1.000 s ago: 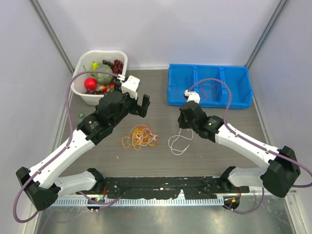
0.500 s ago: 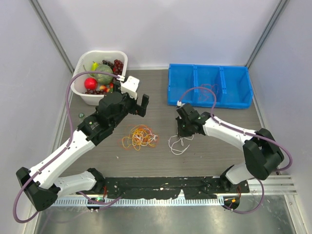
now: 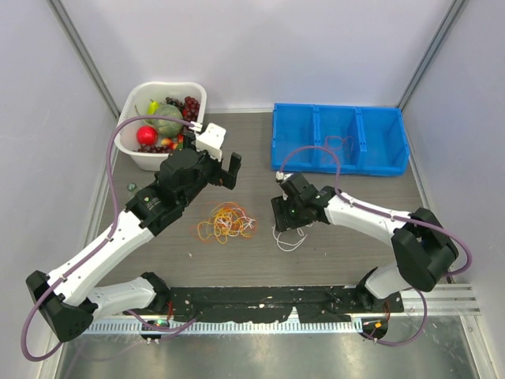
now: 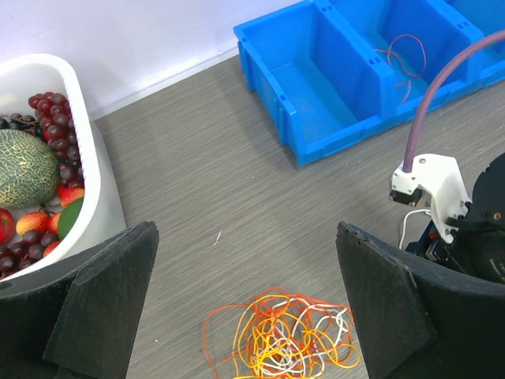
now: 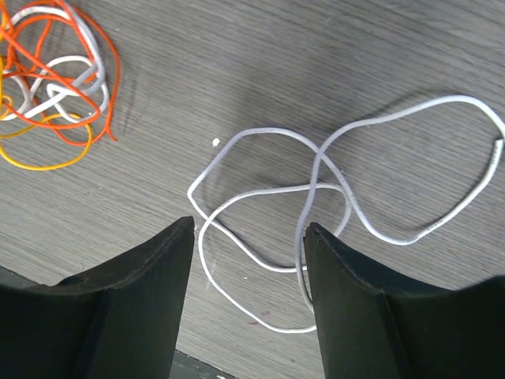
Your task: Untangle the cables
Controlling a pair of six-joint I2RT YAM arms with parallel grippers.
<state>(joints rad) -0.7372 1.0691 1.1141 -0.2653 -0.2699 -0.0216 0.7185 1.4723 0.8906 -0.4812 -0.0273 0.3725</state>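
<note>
Left gripper [image 4: 248, 276]: wide open, hovering above the orange-yellow cable tangle [image 4: 276, 339].
Right gripper [image 5: 246, 237]: jaws apart over the loose white cable [image 5: 272, 131], which lies flat on the table [image 4: 197, 181].

Table [image 3: 260, 260]: grey, wood-grain top, walled on three sides by pale panels.

Lying directly on it:
- White plastic basket [image 3: 140, 160], far left corner (heaped with fruit).
- Blue bin [image 3: 316, 164], three compartments, far right, against the back wall.
- Tangle of cables [image 3: 227, 223], orange, yellow and white, near the middle.
- White cable [image 5: 313, 188], a single strand in loose crossing loops, just right of the tangle and apart from it.
</note>
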